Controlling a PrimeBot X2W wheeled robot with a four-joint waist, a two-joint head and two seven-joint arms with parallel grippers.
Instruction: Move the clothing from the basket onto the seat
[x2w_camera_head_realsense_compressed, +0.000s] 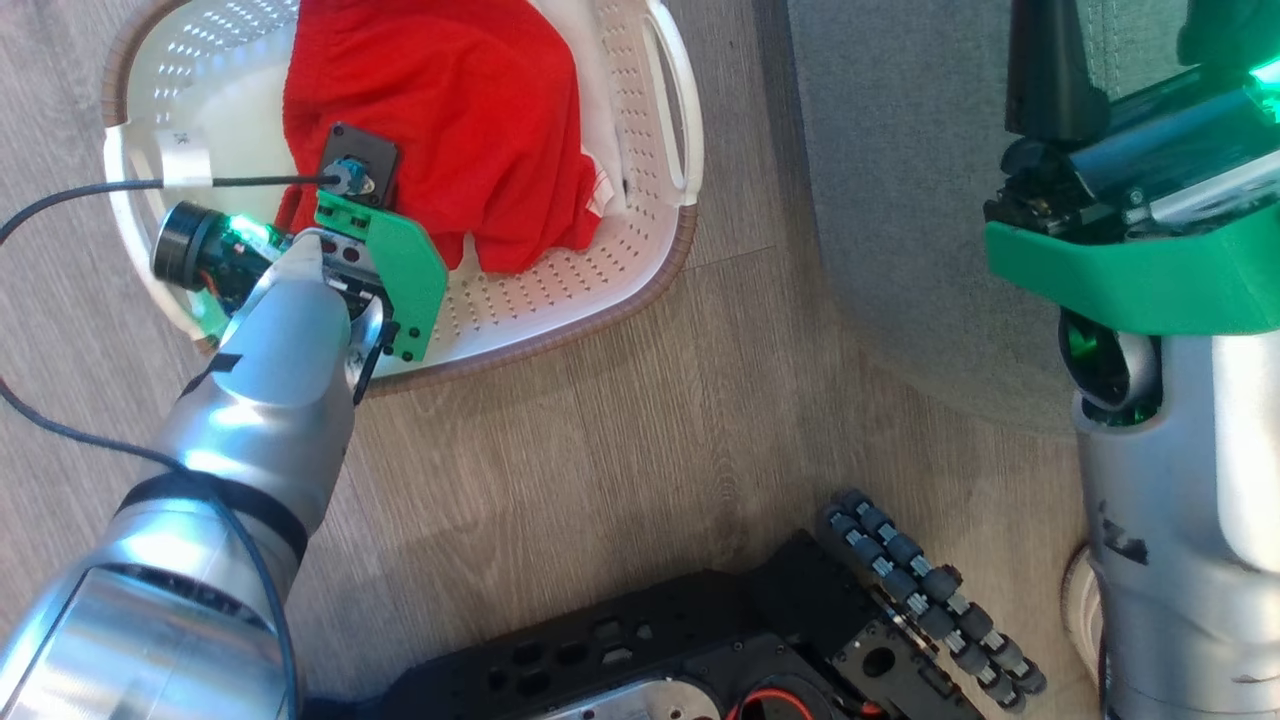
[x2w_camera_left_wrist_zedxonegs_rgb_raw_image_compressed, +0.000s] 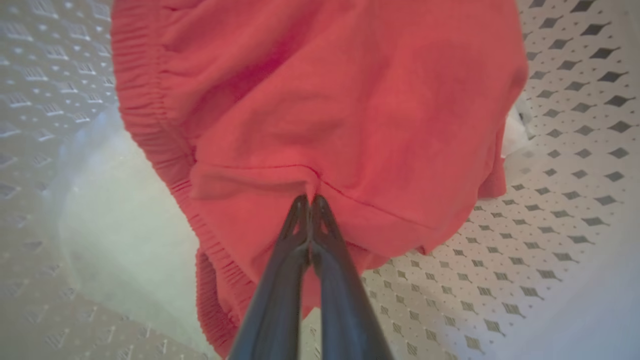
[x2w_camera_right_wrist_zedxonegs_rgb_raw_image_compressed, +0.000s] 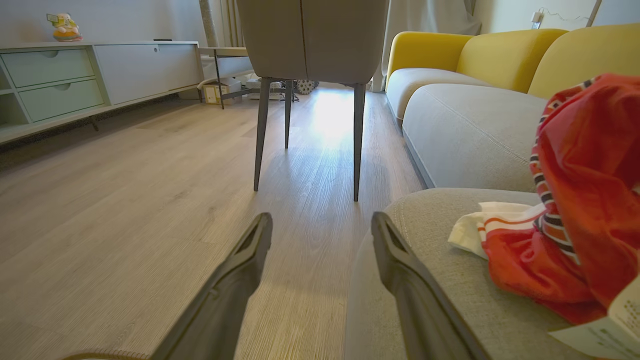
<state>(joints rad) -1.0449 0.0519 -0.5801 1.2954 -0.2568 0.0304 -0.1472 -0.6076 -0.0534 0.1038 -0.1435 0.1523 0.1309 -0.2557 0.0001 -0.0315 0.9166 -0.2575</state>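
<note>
Left jaws are clenched on a fold of the shorts (x2w_camera_left_wrist_zedxonegs_rgb_raw_image_compressed: 320, 100) inside the basket (x2w_camera_head_realsense_compressed: 560, 300); right jaws released, the jersey (x2w_camera_right_wrist_zedxonegs_rgb_raw_image_compressed: 575, 200) to their right on the seat (x2w_camera_right_wrist_zedxonegs_rgb_raw_image_compressed: 480, 300). Next, I think, lift the shorts out

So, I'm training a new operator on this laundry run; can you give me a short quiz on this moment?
1. True or false: the left gripper is shut on a fold of the red shorts inside the basket.
2. Fill in: the right gripper has its jaws ____ and holds nothing.
3. Where does the striped jersey lie? A) in the basket B) on the grey seat C) between the right gripper's fingers
Key: 1 true; 2 open; 3 B.
</note>
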